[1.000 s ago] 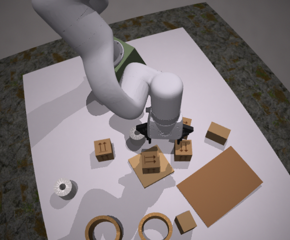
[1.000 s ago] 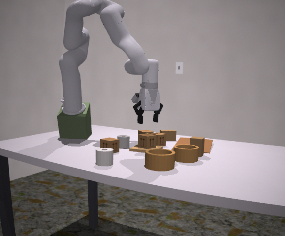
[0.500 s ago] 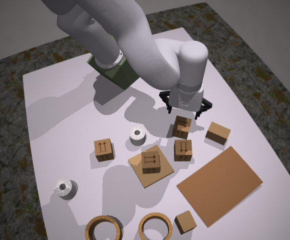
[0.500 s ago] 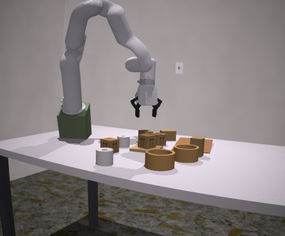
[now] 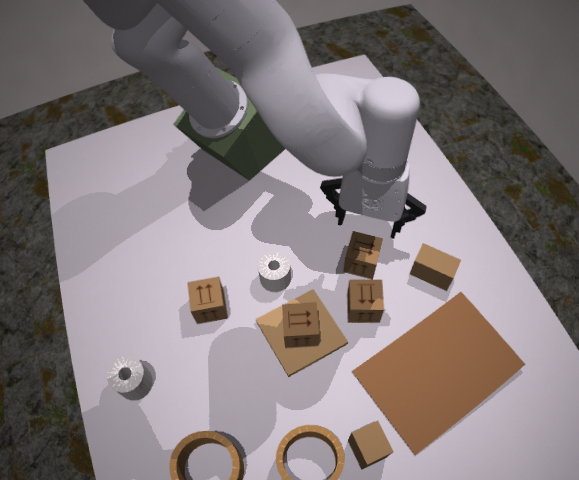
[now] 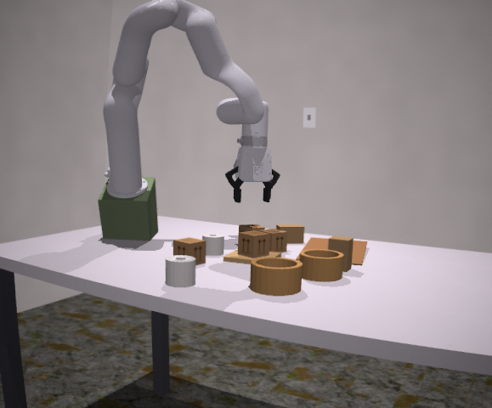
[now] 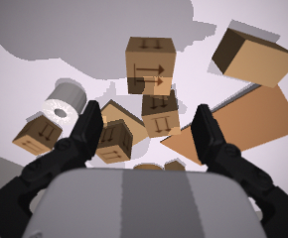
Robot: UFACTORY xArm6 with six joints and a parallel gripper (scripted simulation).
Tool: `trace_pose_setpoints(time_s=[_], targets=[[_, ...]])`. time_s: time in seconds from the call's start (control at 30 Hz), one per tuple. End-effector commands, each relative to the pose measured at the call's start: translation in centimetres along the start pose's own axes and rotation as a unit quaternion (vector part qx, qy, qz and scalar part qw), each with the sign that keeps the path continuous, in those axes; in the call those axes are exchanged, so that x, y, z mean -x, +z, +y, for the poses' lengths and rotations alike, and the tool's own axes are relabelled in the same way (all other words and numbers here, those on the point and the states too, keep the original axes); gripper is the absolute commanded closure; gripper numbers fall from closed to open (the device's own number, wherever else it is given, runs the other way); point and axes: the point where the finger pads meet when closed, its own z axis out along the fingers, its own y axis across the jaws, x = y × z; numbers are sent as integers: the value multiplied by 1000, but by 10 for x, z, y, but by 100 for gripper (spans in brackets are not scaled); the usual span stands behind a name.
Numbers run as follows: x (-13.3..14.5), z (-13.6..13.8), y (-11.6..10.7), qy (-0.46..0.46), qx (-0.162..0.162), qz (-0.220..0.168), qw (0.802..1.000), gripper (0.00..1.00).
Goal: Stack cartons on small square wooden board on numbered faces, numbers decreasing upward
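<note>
Gripper [image 5: 367, 229] [image 6: 251, 195] [image 7: 147, 113] is hovering with fingers spread and empty, presumably lining up on the arrow-marked carton [image 5: 363, 254] [image 7: 150, 64] below, while another carton [image 5: 300, 322] [image 6: 253, 244] [image 7: 115, 144] is occupying the board [image 5: 289, 361] [image 6: 233, 257] [image 7: 126, 115].
</note>
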Motion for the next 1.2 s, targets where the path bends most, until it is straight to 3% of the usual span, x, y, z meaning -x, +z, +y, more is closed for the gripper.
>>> trace_pose_setpoints(time_s=[0.0,1.17], targets=[[0,1,-1,0,2,0,1000,0],[1,2,23,0,2,-1,1000,0]])
